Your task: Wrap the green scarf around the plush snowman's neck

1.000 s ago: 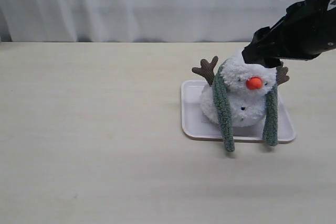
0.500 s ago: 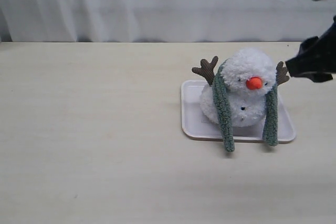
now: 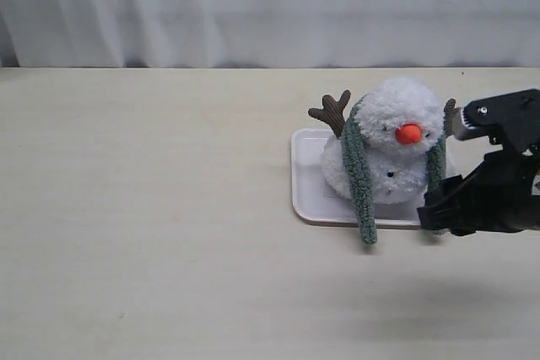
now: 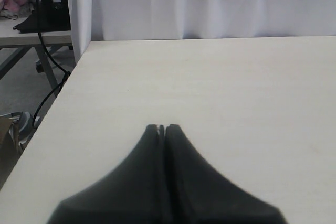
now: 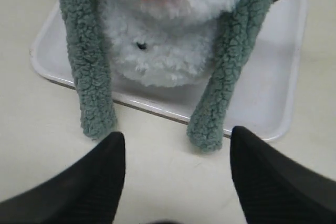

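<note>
**Scarf on, wrap unfinished.** A plush snowman [image 3: 390, 153] sits on a flat white tray [image 3: 308, 183] at roughly 3 o'clock on the pale table [image 3: 169, 208]. A green scarf [image 3: 358, 176] is draped behind its neck. Both ends hang down the front, at 5 and 7 o'clock from the orange nose [image 3: 408, 133], with their tips past the tray's front rim.

The draping is done, but neither end is crossed over or tucked. The back of the neck is hidden, so how the scarf lies there cannot be told.

The right gripper [image 5: 176, 144] is low over the table at 4 o'clock from the toy, its black jaws apart and empty, just short of the scarf tip on that side. The left gripper [image 4: 161, 128], jaws pressed together on nothing, hangs over bare table.

The scarf is a narrow, limp, nubbly strip. The snowman is two fluffy balls with ribbed brown twig arms [image 3: 332, 112]. The tray looks smooth and hard, with rounded corners.
</note>
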Robot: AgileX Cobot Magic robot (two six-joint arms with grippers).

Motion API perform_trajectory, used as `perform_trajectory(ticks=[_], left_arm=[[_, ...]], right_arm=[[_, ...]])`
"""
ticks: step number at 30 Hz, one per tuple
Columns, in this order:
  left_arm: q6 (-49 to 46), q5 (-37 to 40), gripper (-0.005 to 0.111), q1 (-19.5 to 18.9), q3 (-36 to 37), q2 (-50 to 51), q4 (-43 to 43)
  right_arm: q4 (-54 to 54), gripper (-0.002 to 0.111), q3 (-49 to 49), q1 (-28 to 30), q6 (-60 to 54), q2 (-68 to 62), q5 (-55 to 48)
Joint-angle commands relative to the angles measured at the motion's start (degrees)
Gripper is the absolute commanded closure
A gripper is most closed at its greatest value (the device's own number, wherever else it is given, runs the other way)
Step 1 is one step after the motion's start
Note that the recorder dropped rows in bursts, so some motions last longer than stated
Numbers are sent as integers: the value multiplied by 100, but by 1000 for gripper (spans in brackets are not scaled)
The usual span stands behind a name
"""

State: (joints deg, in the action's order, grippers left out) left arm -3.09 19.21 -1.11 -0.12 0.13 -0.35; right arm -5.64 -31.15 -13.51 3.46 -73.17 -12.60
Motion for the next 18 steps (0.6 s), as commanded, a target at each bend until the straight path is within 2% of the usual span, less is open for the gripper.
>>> perform_trajectory(ticks=[1, 4, 10, 18], left_arm=[[25, -60, 107, 49, 12, -13, -26], [25, -60, 107, 49, 12, -13, -26], [25, -60, 107, 49, 12, -13, -26], [25, -60, 107, 49, 12, -13, -26]], right_arm=[[50, 44, 240, 31, -44, -536, 1074], [50, 43, 240, 150, -57, -894, 1403], [288, 44, 244, 759, -65, -1214, 1887], [260, 44, 244, 800, -128, -1943, 2339]])
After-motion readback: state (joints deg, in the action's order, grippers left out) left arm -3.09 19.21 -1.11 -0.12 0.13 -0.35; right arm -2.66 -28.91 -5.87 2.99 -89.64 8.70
